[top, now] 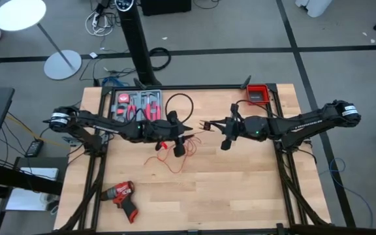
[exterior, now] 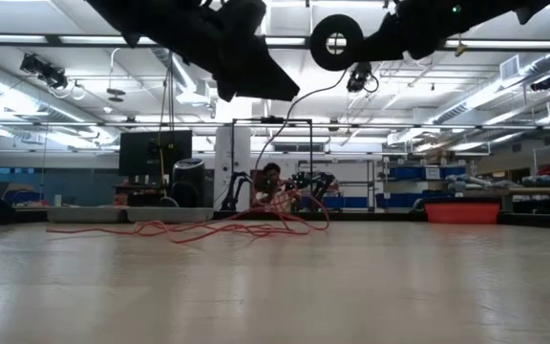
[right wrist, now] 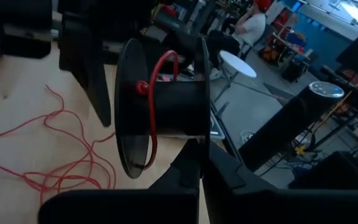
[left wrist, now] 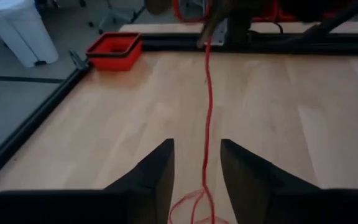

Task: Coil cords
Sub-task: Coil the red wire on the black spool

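Observation:
A thin bright red cord (top: pixel 170 160) lies in loose loops on the wooden table, and one strand (left wrist: pixel 207 106) rises to a black spool (right wrist: pixel 166 102) that has a turn of it round its hub. My right gripper (right wrist: pixel 199 152) is shut on the spool above the table's middle (top: pixel 207 125). My left gripper (left wrist: pixel 197 171) stands open just left of the spool, with the red strand running through the gap between its fingers and touching neither. The black loop by the tool tray is my left arm's own cable. My right gripper pinches the rim of the spool's flange (right wrist: pixel 197 134) between its two shut fingers, on the flange toward the back of the table. The fingers come nearly level from the table's right. The spool is lifted clear, its axis about level, and the red cord hangs slack from it.
A tray of red-handled hand tools (top: pixel 136 104) sits at the far left and a red bin (top: pixel 258 93) at the far right corner. A red drill (top: pixel 123 196) lies near the front left. The front right of the table (top: pixel 253 196) is bare wood.

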You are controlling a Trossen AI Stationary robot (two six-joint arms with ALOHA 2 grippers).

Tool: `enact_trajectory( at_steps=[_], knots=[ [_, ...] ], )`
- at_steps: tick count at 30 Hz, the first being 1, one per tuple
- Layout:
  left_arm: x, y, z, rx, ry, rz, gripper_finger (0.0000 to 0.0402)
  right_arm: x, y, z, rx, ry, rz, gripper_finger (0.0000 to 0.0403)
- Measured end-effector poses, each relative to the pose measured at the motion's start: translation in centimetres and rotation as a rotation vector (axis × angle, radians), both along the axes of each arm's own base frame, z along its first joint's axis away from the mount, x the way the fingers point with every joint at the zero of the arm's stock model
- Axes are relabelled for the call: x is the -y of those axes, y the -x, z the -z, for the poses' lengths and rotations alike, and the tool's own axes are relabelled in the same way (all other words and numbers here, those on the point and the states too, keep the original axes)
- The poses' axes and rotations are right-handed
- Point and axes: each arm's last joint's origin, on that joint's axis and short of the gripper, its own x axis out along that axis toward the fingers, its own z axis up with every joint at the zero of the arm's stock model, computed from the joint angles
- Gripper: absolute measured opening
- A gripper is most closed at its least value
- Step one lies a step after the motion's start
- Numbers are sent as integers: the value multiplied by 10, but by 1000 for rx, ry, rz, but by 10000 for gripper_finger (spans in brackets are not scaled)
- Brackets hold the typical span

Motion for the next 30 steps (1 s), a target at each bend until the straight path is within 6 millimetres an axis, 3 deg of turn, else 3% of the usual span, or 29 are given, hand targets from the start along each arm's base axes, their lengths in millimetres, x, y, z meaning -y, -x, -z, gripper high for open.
enact_trajectory(
  at_steps=[12,15,19,24,30],
  knots=[
    [-5,-4,12,-45,-8,-22,152,-1,-1,-6,45,35,-11,0],
    [-5,-5,13,-47,-12,-30,116,-1,-1,-5,41,36,-11,0],
    [-6,-4,15,-71,-23,-31,19,-1,-2,-5,47,26,-25,0],
    [-10,-2,17,-130,-62,-80,3,-5,-1,-4,26,23,-65,0],
    [-11,-6,-2,-237,-166,-89,2,-5,2,7,-78,10,-44,0]
  ],
)
